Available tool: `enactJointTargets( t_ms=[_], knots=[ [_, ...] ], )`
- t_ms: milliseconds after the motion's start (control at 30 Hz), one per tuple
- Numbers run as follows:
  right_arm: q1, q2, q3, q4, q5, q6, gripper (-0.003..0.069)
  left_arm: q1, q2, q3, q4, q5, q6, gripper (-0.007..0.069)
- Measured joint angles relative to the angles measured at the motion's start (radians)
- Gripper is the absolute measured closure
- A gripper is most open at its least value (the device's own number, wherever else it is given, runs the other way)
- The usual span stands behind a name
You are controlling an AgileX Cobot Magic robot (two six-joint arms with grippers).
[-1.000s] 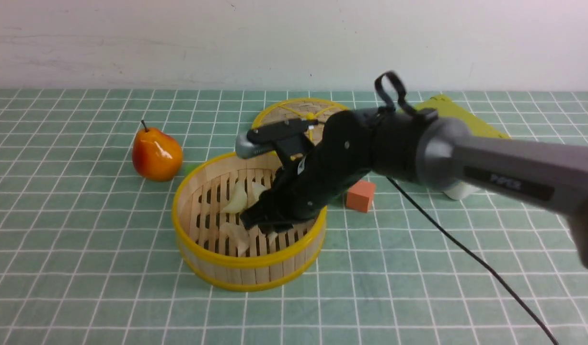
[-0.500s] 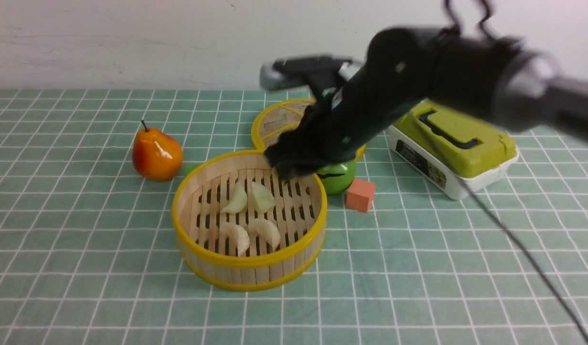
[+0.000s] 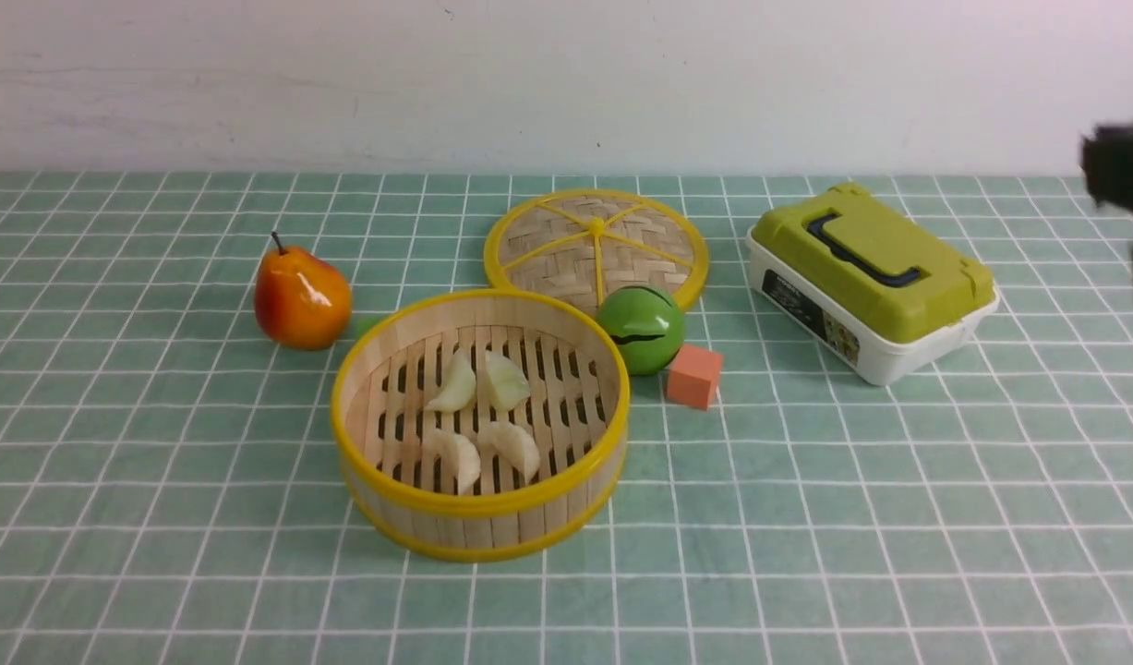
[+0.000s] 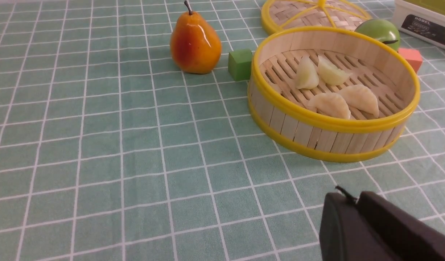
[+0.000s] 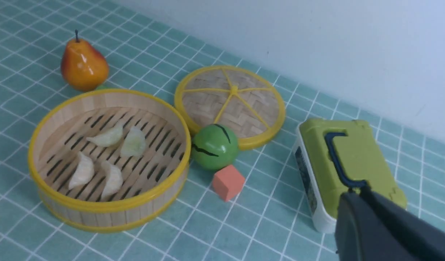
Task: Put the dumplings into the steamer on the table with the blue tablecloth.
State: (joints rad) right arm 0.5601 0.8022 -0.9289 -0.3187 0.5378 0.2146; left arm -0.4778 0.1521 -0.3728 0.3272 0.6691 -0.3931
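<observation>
While both jaws sit closed, 4 pale pleated dumplings (image 3: 481, 420) lie in steamer (image 3: 481, 517).

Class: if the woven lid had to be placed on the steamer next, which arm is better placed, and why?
Right, probably. The lid lies behind the steamer, right of centre, on the right gripper's side; the left gripper would have to reach across the steamer.

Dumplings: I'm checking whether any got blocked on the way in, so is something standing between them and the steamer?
Nothing visible does. All four dumplings already lie on the slatted floor inside the steamer, and none shows on the tablecloth.
</observation>
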Motion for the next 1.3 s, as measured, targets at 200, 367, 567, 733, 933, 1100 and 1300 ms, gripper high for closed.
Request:
enactJointTargets(
  t_ms=[200, 367, 567, 733, 933, 1100, 1300],
  knots=[
    [-0.025, -0.383, 0.504, -0.240, -0.425, 0.286, 0.0669, 0.000, 0.000, 0.000, 0.000, 0.000, 0.000, 0.0568],
    [-0.082, -0.547, 0.661, -0.317, -0.414, 0.555, 0.0664, 0.000, 0.000, 0.000, 0.000, 0.000, 0.000, 0.0561],
    [-0.092, -0.697, 0.717, -0.425, -0.425, 0.615, 0.0659, 0.000, 0.000, 0.000, 0.000, 0.000, 0.000, 0.0551],
    [-0.092, -0.776, 0.727, -0.449, -0.420, 0.623, 0.0659, 0.000, 0.000, 0.000, 0.000, 0.000, 0.000, 0.0547],
    [-0.092, -0.792, 0.745, -0.466, -0.395, 0.628, 0.0659, 0.000, 0.000, 0.000, 0.000, 0.000, 0.000, 0.0544],
    [-0.108, -0.813, 0.795, -0.387, -0.389, 0.602, 0.0659, 0.000, 0.000, 0.000, 0.001, 0.000, 0.000, 0.0544],
    [-0.275, -0.813, 0.890, 0.039, -0.389, 0.155, 0.0659, 0.000, 0.000, 0.000, 0.001, 0.000, 0.000, 0.0544]
  ],
)
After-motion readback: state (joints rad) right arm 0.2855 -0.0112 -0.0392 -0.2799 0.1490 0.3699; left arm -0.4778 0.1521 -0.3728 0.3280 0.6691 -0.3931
